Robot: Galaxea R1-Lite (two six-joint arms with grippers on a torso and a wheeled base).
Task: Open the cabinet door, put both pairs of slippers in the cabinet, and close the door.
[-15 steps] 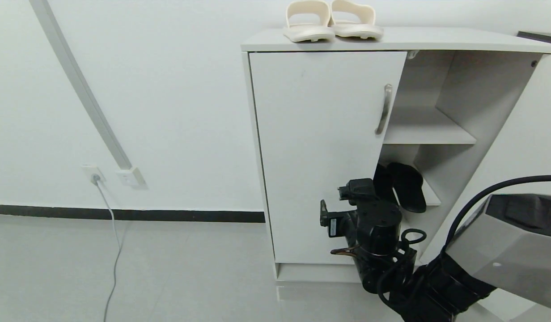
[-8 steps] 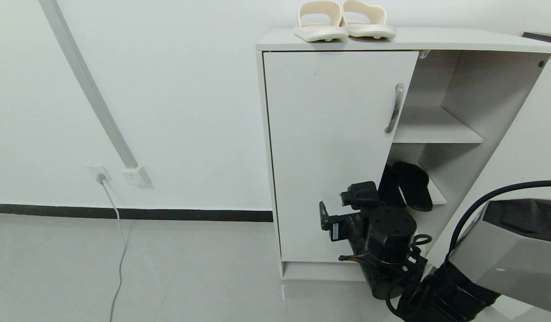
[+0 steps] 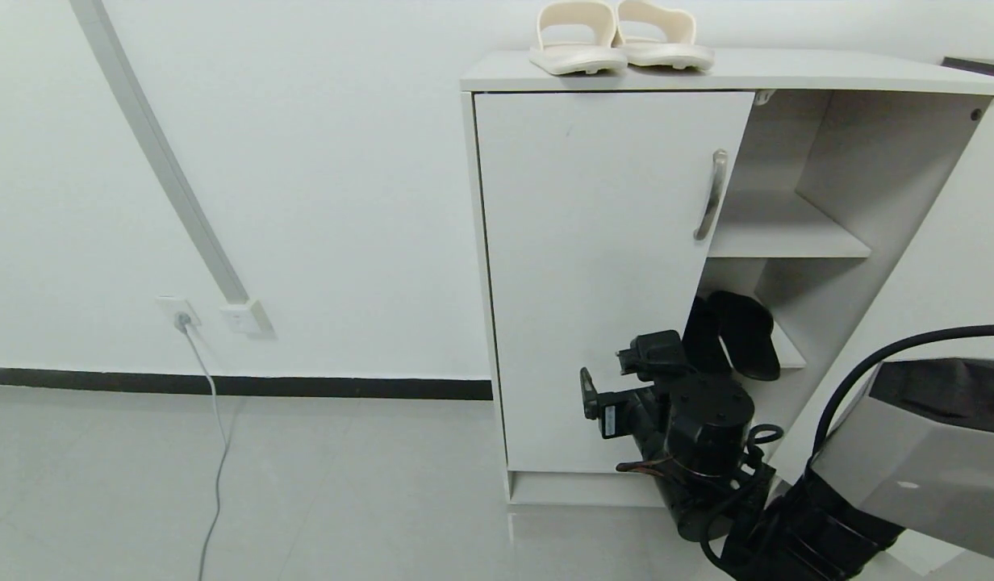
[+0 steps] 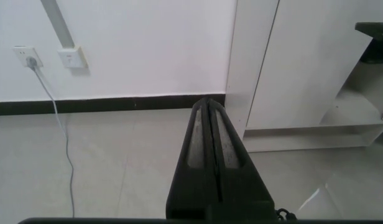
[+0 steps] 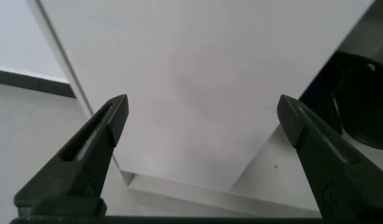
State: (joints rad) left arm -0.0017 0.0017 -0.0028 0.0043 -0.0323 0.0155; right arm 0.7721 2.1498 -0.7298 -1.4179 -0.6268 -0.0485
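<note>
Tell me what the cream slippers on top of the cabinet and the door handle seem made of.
Cream slippers: probably moulded foam or rubber, matte, thick one-piece soles and straps. Door handle: likely brushed metal, with a silvery grey sheen.

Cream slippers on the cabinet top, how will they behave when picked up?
The cream slippers look like moulded foam, so probably light and slightly bendy. They sit close together near the front edge of the cabinet, so nudging one may shift the other.
</note>
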